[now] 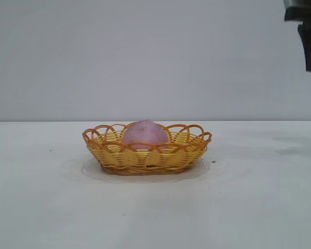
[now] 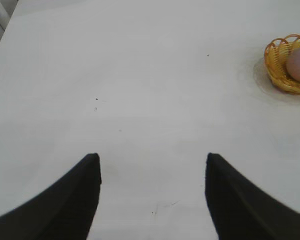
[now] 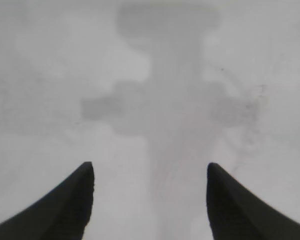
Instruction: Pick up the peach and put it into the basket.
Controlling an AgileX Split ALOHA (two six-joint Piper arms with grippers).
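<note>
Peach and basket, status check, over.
Peach sits in basket. Right gripper open, empty, high over bare table. Left gripper open, empty, off to the side. Nothing in the way.

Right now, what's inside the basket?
The peach sits inside the basket, its top rising above the looped rim. Its lower half and the basket floor are hidden by the woven wall. Nothing else shows inside. Both grippers are clear of it.

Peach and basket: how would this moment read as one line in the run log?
peach: inside basket | right gripper: fingers open, empty, over bare table | left gripper: open, empty, apart from basket
</note>
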